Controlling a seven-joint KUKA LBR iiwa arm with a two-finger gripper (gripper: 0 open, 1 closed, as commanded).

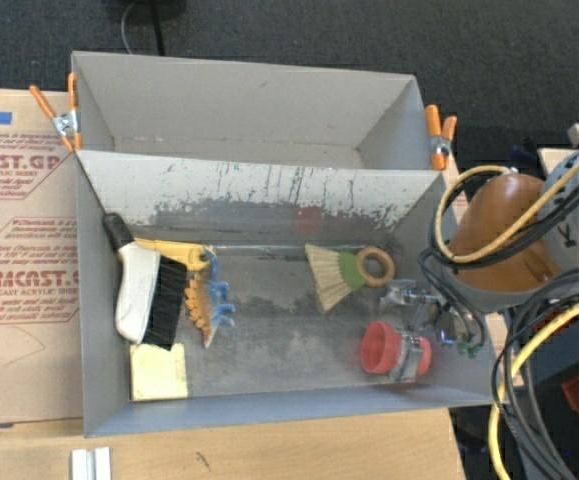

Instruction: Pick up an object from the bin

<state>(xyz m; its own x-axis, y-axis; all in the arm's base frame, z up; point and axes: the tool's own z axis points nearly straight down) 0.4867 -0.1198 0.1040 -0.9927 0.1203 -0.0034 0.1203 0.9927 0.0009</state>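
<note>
My gripper [405,328] is low in the bin's right front corner and stands open. One fingertip [401,294] is just behind a red cup [379,349] lying on its side. The other fingertip [408,364] lies across the cup's right part, so a strip of red shows on either side of it. The cup rests on the bin floor. Just behind and left of the gripper lies a small straw whisk broom [331,273] with a green neck and a tan ring at its handle end.
Along the left wall lie a white brush with black bristles [149,296], a yellow-handled tool with blue parts [204,293] and a pale yellow sponge [158,372]. The bin's right wall and front wall stand close to the gripper. Looping cables hang by the arm at the right.
</note>
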